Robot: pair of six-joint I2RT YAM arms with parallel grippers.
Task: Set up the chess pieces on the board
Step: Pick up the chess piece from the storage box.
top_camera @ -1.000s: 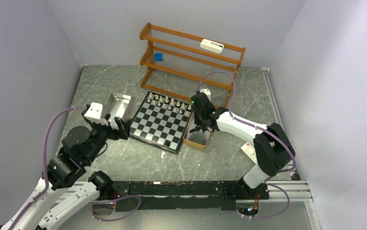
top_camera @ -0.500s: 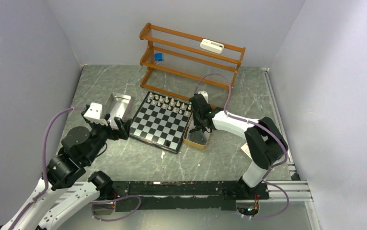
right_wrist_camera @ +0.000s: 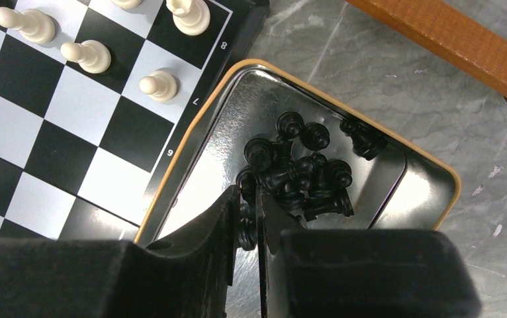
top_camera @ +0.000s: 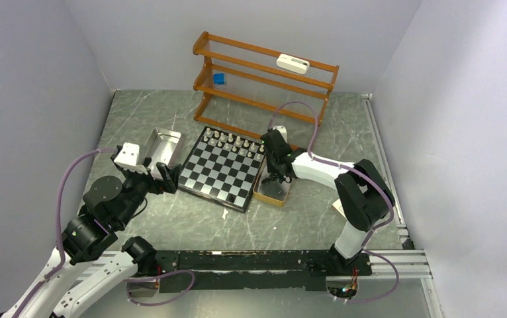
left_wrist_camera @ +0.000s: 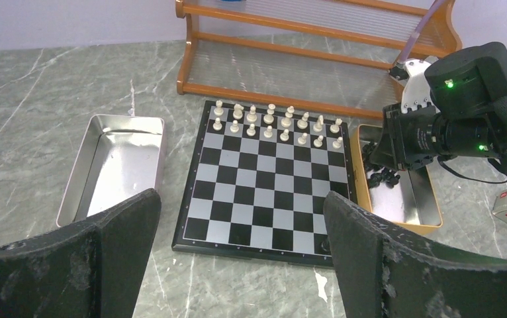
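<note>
Two robot arms work at a grey marble-patterned desk [left_wrist_camera: 39,86], with one chessboard between them. The board [left_wrist_camera: 264,192] lies flat in the middle of the desk. Sixteen white pieces [left_wrist_camera: 268,131] stand upright on it in two rows of eight along its far edge.

All but one of the black pieces [right_wrist_camera: 304,175] are off the board. They lie in one heap inside a tan-rimmed tin [right_wrist_camera: 396,199] that sits just beside the board's right edge, too tangled to count.

The right end effector [right_wrist_camera: 247,199] reaches down into that tin at the near side of the heap. Its two fingers are drawn almost together, with one black piece [right_wrist_camera: 245,228] pinched between them.

The left end effector [left_wrist_camera: 241,202] hangs near the board's near-left corner. Its two fingers are spread as wide as they go and it holds nothing.

A silver tray [left_wrist_camera: 79,179] sits just beside the board's left edge. One three-tier wooden rack [left_wrist_camera: 183,59] stands behind the board, with a white object on its top shelf and a blue one below.
</note>
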